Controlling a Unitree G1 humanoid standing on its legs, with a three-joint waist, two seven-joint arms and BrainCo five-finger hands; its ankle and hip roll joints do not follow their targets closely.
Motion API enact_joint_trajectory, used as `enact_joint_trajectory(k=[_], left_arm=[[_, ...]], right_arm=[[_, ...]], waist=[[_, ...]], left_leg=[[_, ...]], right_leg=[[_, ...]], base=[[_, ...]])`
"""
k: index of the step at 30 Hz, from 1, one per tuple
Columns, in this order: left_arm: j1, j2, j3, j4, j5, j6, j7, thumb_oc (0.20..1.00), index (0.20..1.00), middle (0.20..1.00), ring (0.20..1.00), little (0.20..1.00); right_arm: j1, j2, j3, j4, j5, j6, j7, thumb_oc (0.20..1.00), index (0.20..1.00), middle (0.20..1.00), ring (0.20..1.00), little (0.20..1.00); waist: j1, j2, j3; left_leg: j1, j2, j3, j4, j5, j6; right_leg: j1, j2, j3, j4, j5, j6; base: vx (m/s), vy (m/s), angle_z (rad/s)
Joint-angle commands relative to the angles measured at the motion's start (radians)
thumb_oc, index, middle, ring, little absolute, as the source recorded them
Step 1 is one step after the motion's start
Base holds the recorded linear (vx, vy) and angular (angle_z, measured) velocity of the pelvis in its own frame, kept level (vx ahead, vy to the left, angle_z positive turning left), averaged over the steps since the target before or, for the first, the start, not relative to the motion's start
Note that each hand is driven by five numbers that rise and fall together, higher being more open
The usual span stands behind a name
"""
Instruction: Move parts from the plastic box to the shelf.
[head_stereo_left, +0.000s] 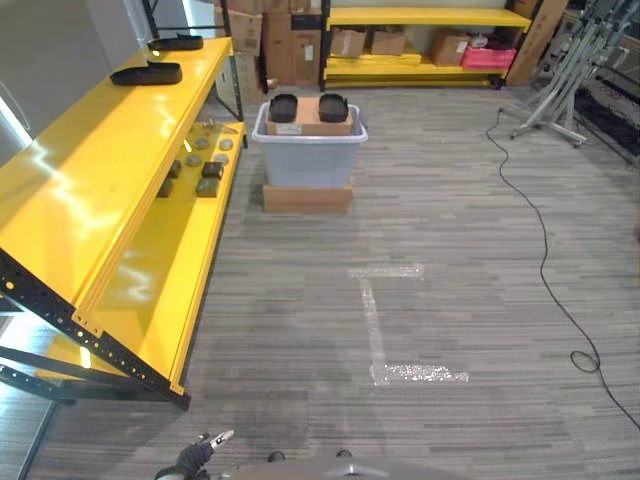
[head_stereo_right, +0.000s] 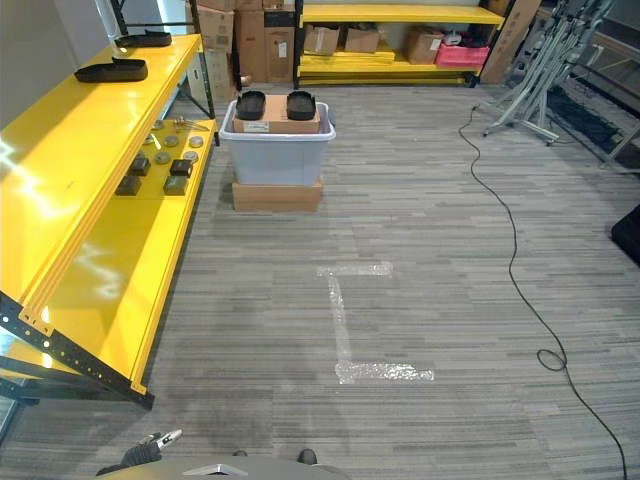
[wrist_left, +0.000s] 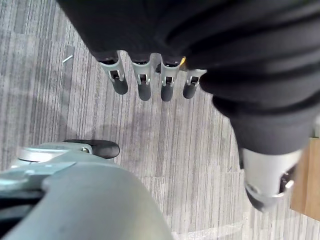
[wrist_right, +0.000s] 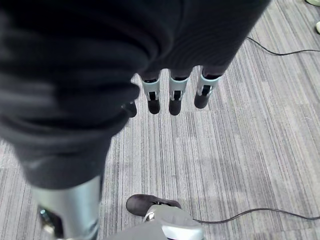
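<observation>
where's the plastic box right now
The plastic box sits on a flat cardboard box on the floor ahead, just right of the yellow shelf.

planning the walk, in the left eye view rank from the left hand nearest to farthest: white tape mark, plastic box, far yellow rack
From the left hand, at the bottom edge:
1. White tape mark, on the floor ahead and to the right.
2. Plastic box, farther on, beside the near shelf's end.
3. Far yellow rack, along the back wall.

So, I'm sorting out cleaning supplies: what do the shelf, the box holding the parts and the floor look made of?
The shelf looks like painted metal: glossy yellow, mirror-like glare, dark perforated frame. The box seems plastic: pale grey, slightly translucent walls, rolled rim. It sits on what looks like brown cardboard. The floor is probably matte striped carpet or vinyl; I can't tell which.
</observation>
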Motion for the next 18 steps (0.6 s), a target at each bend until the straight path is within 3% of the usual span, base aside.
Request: enact_joint_trajectory(k=[1,18], left_arm=[[-0.062,-0.017,0.008,0.053,0.020,-0.016,0.002,1.000,1.000,1.000,1.000,1.000],[-0.066,-0.015,-0.024,0.057,0.059,0.012,0.035,1.000,1.000,1.000,1.000,1.000]], right_arm=[[-0.040,-0.006,0.012,0.066,0.023,0.008,-0.018,1.000,1.000,1.000,1.000,1.000],[-0.063,-0.005,0.024,0.063,0.041,0.064,-0.014,1.000,1.000,1.000,1.000,1.000]], waist=[[0.021,0.002,0.006],[0.032,0.005,-0.001]], left_leg=[[-0.016,-0.026,0.009,0.004,-0.070,0.001],[-0.006,-0.032,0.010,0.008,-0.070,0.004]], right_leg=[[0.019,-0.035,-0.032,0.007,-0.052,0.081],[0.033,-0.043,-0.044,0.003,-0.049,0.081]], base=[[0.00,0.000,0.00],[0.01,0.007,0.03]])
